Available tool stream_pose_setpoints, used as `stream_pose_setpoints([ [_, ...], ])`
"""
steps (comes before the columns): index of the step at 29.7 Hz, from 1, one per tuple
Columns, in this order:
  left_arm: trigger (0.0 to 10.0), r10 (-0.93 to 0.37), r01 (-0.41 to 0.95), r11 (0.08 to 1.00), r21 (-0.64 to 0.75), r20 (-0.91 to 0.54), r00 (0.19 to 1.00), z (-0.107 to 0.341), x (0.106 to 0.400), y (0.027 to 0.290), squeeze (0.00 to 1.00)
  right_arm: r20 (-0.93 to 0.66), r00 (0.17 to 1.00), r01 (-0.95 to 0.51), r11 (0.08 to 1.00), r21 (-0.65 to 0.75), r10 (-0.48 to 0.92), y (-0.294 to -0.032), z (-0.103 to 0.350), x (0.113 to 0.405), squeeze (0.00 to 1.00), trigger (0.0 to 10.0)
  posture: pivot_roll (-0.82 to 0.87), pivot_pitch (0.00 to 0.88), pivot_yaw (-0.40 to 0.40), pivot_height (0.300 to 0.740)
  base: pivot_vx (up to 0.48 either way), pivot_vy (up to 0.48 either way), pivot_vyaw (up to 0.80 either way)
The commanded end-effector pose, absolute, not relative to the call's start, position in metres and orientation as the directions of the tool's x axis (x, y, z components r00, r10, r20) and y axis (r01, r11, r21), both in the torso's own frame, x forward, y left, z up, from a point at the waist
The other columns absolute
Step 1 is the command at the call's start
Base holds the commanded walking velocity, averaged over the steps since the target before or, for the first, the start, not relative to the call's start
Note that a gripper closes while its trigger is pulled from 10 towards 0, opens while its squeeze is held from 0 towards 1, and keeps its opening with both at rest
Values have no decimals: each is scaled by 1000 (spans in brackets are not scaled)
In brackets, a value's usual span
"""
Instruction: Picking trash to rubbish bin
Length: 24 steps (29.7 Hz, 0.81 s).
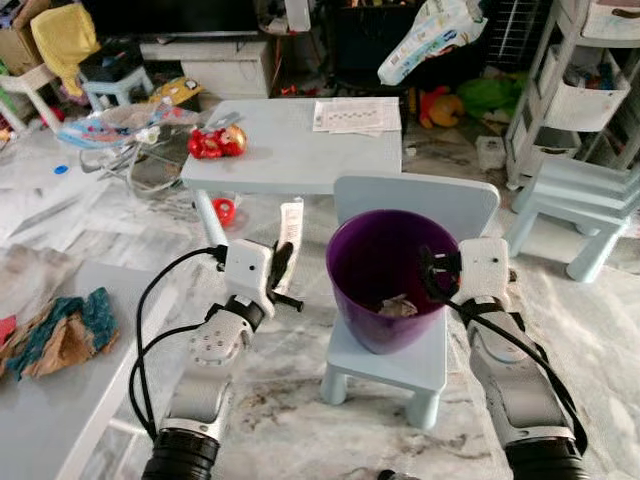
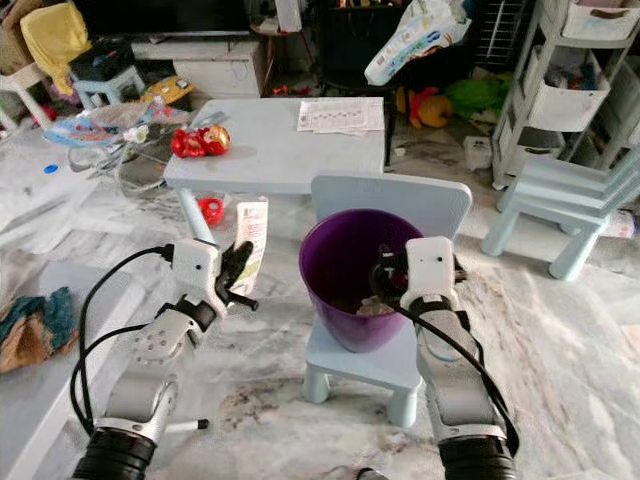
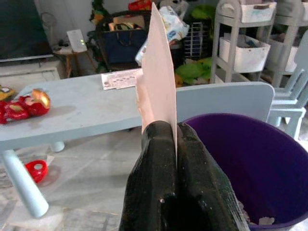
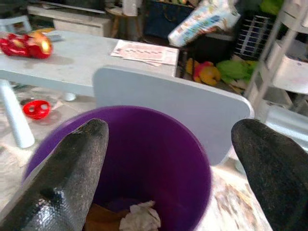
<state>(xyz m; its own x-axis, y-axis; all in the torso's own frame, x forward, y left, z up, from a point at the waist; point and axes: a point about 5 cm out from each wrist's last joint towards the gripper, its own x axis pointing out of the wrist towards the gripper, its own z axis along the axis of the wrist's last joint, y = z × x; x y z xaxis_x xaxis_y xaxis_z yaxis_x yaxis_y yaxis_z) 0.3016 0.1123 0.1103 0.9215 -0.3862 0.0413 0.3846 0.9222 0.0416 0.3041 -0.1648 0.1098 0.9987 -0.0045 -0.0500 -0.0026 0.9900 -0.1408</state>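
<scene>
Left gripper point(image 1: 281, 268), left of centre, clamps a white paper strip point(image 3: 159, 77) at its lower end; long axis upright, free end pointing up (print unreadable). Purple bin point(image 1: 385, 275), centre frame on a small blue chair point(image 1: 420, 205), holds crumpled scraps. Right gripper point(image 1: 432, 272) at bin's right rim, fingers spread wide, nothing between them
</scene>
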Motion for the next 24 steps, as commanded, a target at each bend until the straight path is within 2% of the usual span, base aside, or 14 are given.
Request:
stream_pose_setpoints([
  [1, 10000, -384, 382, 923, 50, 53, 922, 112, 301, 116, 0, -49, 999, -10, 991, -132, 3, -162, 110, 305, 0, 10000, -76, 53, 79, 740, 259, 0, 0],
  [17, 10000, -374, 372, 927, 38, 35, 927, 109, 300, 114, 0, -61, 998, -11, 991, -135, 3, -164, 109, 305, 0, 10000, -80, 56, 74, 740, 0, 0, 0],
  [24, 10000, -368, 367, 930, 32, 31, 929, 108, 300, 115, 0, -67, 998, -6, 992, -130, -3, -165, 108, 305, 0, 10000, -82, 57, 73, 740, 0, -427, 0],
])
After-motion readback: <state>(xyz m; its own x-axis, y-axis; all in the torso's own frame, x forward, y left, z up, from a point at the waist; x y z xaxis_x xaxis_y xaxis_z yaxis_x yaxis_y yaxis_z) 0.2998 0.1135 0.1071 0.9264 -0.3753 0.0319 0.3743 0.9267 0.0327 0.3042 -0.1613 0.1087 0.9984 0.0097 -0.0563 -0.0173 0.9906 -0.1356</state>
